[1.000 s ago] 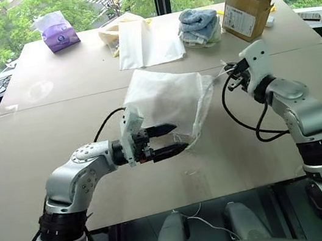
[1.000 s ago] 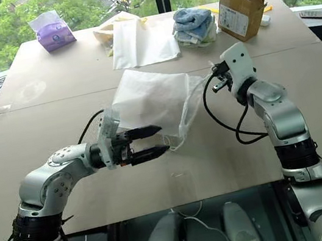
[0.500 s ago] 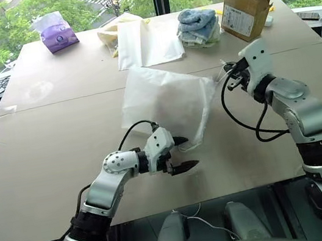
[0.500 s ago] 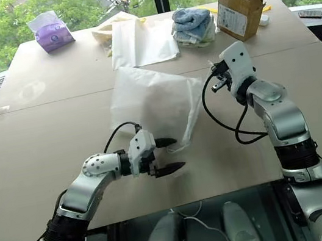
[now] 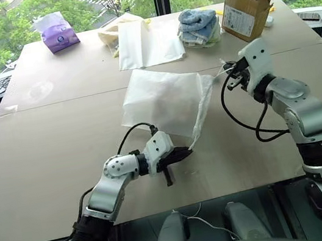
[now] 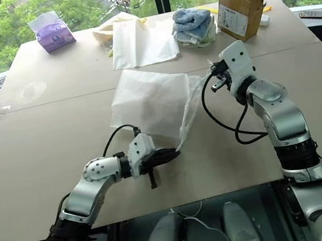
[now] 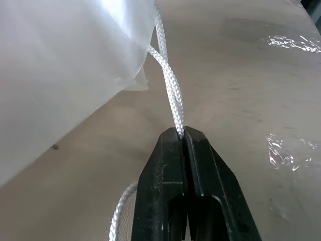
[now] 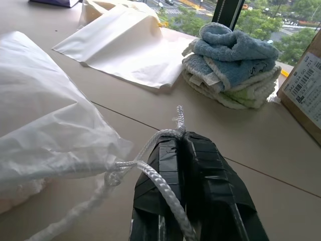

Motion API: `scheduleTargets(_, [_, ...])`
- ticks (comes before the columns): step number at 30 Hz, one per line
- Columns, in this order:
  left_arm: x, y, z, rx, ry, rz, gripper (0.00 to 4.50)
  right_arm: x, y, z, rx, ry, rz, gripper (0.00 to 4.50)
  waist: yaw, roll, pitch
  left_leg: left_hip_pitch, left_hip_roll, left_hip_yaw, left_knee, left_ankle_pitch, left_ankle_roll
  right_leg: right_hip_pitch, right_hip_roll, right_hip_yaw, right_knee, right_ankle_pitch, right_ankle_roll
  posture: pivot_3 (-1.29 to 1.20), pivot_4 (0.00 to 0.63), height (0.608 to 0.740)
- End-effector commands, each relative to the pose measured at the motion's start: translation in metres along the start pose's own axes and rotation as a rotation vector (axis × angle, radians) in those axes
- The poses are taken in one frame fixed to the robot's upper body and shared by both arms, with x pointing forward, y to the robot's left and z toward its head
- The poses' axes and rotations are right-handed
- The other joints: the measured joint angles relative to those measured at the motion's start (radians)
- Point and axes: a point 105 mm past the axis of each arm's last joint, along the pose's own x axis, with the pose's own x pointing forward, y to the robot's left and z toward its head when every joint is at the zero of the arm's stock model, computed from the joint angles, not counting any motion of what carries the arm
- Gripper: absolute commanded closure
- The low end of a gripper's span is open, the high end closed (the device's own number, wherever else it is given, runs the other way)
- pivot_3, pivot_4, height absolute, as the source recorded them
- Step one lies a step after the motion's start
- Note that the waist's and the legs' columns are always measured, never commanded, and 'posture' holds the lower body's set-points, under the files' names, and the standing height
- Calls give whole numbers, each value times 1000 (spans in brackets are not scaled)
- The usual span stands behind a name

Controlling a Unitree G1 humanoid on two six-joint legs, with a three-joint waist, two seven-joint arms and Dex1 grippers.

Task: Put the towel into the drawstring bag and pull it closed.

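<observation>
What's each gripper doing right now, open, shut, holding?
Left gripper: shut on the drawstring bag's white cord.
Right gripper: shut on the cord's knotted end.

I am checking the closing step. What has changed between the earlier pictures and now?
The left tool came down toward the table and shut on the cord of the drawstring bag. The right tool stayed shut on the other cord end; the bag kept its place.
</observation>
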Motion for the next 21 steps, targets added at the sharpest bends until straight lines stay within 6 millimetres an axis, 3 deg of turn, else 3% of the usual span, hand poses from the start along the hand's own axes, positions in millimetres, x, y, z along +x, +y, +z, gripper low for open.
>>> scheduleTargets(1, [-14,37,34,169,-140,256,4459,-3,-11,17,-29,-57,-53,4500,1,0,0,0,0,0,0,0,0,0,0,0,0,0,0,0,150,740])
scheduleTargets(9, [-65,104,70,523,-138,901,4459,-22,-95,1,-24,6,-481,4500,8,0,0,0,-2,1,0,0,0,0,-1,0,0,0,0,0,150,740])
scheduleTargets(14, [-111,130,63,609,14,1230,4459,-49,-137,-10,75,20,-747,4500,6,0,0,0,-2,3,-1,0,0,-3,-1,2,3,0,0,0,150,740])
scheduleTargets(21, [-179,159,55,623,175,1596,4459,-84,-168,-29,103,76,-992,4500,4,0,0,0,-2,4,0,0,0,-4,-1,3,6,0,0,0,150,740])
